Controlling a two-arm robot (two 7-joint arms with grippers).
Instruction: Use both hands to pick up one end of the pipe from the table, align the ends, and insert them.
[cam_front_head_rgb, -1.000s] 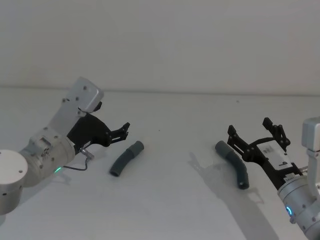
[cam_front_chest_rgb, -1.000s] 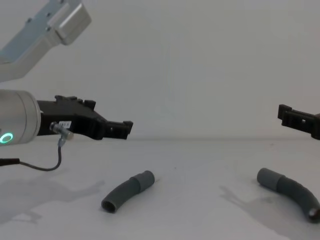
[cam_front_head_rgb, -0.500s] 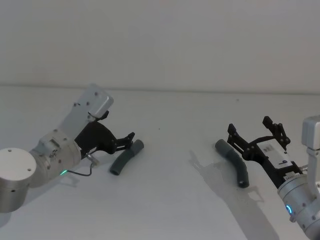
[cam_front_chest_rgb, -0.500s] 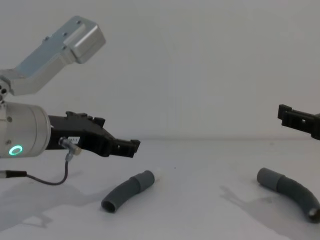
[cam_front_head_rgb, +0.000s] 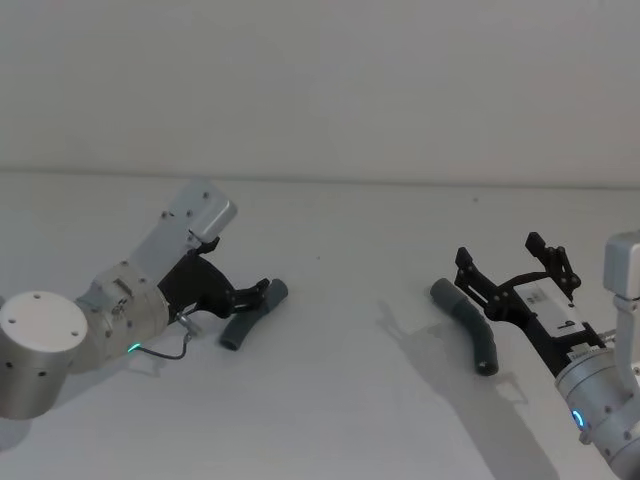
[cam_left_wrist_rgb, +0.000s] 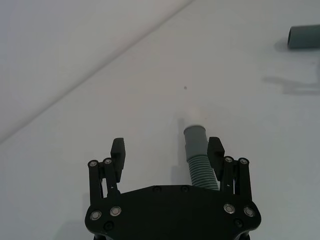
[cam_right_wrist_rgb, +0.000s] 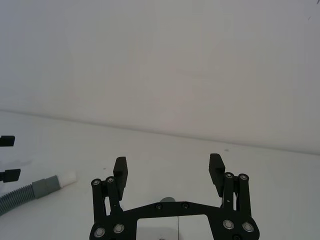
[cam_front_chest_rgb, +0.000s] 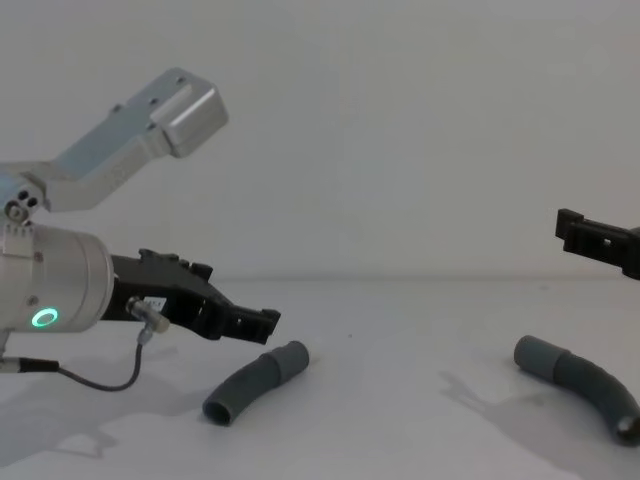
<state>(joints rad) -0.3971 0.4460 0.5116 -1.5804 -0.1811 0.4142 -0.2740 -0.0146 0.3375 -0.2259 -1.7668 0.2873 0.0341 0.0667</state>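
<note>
Left pincer (cam_front_head_rgb: 255, 292) lowered, white table (cam_front_head_rgb: 350, 400), pale wall (cam_front_head_rgb: 320, 80)

Against the white table (cam_front_head_rgb: 330, 400), the shorter hose piece (cam_front_head_rgb: 250, 320) is showing ribbed dark grey with a white tip (cam_left_wrist_rgb: 196, 116); the left gripper (cam_left_wrist_rgb: 167, 146) is showing black, its ring light (cam_front_chest_rgb: 42, 319) glowing green.

Bare lab setup: white table (cam_front_head_rgb: 330, 400), blank wall (cam_front_head_rgb: 320, 80)

Curved grey short hose piece (cam_front_head_rgb: 252, 318) and long hose piece (cam_front_head_rgb: 468, 326), well apart on white table (cam_front_head_rgb: 350, 410)
</note>
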